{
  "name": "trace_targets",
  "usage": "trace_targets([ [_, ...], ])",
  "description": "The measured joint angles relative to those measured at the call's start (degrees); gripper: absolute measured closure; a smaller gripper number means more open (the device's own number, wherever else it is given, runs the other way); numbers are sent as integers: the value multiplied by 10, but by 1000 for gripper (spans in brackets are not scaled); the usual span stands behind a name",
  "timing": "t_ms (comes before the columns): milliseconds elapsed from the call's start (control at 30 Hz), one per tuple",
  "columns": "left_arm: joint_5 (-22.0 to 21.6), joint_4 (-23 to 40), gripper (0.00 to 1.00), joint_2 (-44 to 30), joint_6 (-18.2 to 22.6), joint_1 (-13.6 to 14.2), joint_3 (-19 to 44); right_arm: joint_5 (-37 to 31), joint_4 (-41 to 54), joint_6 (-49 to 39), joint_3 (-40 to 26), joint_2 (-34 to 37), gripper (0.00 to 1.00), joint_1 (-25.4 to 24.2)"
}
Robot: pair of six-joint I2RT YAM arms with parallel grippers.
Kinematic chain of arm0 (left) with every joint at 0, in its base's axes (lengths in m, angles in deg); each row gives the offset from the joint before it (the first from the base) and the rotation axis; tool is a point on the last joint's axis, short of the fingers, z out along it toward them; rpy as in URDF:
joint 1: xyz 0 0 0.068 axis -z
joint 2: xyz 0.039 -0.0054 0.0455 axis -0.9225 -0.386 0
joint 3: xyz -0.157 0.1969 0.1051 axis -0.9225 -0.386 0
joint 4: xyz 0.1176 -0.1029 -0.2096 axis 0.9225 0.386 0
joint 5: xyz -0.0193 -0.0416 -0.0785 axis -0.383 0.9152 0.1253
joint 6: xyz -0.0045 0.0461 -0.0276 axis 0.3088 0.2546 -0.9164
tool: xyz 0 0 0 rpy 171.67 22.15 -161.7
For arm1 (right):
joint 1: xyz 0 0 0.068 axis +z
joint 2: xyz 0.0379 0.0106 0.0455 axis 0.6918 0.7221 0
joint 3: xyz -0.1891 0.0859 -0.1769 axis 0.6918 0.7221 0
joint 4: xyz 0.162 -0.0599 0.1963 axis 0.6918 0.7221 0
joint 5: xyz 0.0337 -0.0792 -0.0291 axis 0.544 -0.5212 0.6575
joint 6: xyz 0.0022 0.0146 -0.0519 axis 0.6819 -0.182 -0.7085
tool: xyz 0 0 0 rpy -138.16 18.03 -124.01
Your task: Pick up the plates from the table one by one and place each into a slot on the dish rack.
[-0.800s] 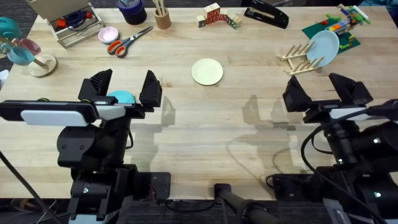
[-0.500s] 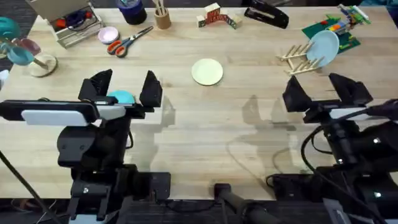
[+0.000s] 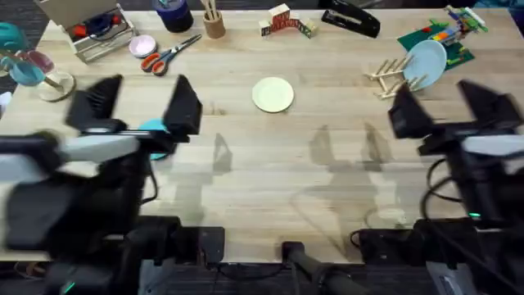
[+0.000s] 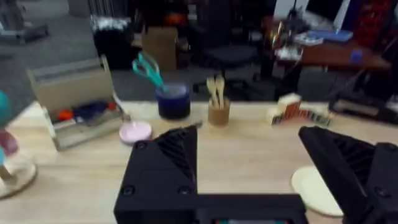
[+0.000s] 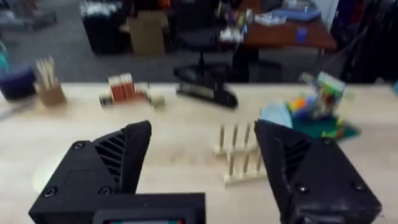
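On the table [image 3: 270, 180], a cream-yellow plate [image 3: 273, 94] lies flat at centre back; it also shows by my left finger [image 4: 314, 190]. A teal plate [image 3: 155, 129] lies at the left, partly hidden under my left gripper [image 3: 139, 105], which hangs open and empty above it [image 4: 255, 174]. A pale blue plate [image 3: 426, 60] stands on edge in the dish rack [image 3: 393, 75] at the back right. My right gripper [image 3: 446, 109] is open and empty, nearer than the rack [image 5: 239, 158], with the blue plate [image 5: 273, 115] behind it.
Along the back edge stand an organiser box [image 3: 90, 29], a pink dish [image 3: 142, 45], scissors [image 3: 168, 53], a cup of sticks [image 3: 214, 23], toy blocks [image 3: 286, 22], a stapler [image 3: 350, 18] and a green brick baseplate [image 3: 434, 37]. A wooden stand [image 3: 53, 82] sits far left.
Both arms have risen toward the camera and show larger. The left gripper shifted left and back, the right gripper shifted right. The plates have not moved.
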State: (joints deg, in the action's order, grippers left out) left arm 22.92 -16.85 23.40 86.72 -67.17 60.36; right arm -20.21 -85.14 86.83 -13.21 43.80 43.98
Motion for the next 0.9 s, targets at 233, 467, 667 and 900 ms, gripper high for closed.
trace_targets([
  [233,-15,157,8,-46,-3,0,173,0,51,2,-159,103,6,0],
  [467,-22,321,8,-178,-6,0,331,2,236,2,-345,277,6,0],
  [667,-22,438,8,-317,-16,0,450,2,388,2,-487,420,6,0],
  [900,-15,527,7,-471,-18,0,523,2,497,2,-597,550,6,0],
])
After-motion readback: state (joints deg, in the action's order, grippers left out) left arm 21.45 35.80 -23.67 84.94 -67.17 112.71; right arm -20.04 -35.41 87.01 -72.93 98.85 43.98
